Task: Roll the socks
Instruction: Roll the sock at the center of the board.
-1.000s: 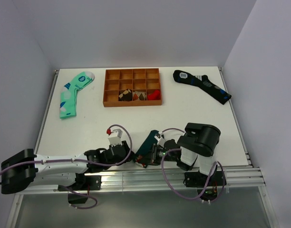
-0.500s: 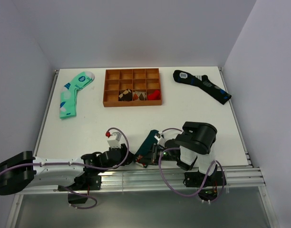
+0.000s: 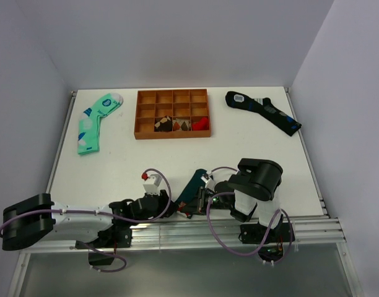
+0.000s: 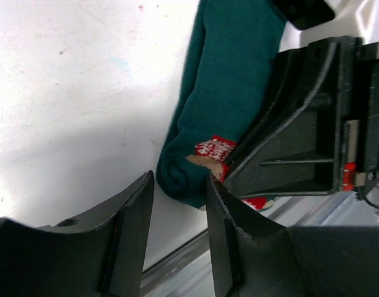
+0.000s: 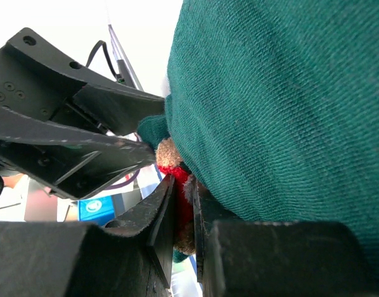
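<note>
Where the surface (image 3: 115, 167) meets its near edge, the socks (image 3: 191, 189) lie, their figured end pinched by the right end effector (image 5: 182, 199). The left end effector (image 4: 179, 198) stands narrowly parted just short of them. Beyond sits an orange tray (image 3: 171, 135).

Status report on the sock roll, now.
Left hand open, at the socks, no grip. Right hand shut on them by the red figure. Tray, mint sock, black sock far back, clear of both hands.
</note>
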You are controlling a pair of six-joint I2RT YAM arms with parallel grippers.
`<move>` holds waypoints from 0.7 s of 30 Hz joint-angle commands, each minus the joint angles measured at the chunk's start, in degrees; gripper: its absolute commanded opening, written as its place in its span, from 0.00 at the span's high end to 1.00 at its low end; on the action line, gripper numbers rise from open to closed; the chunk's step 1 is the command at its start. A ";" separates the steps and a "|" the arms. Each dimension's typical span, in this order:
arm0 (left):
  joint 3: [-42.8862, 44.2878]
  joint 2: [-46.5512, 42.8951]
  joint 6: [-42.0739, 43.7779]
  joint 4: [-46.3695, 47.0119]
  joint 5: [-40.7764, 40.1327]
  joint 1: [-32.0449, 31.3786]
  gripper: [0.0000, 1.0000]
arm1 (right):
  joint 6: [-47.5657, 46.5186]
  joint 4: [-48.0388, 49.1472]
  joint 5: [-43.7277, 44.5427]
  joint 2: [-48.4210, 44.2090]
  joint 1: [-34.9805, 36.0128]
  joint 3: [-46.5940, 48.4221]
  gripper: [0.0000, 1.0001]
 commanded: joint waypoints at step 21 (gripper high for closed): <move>14.44 16.74 0.99 -12.31 -2.25 -0.52 0.80 | -8.54 -25.09 8.45 3.02 -1.48 -4.06 0.90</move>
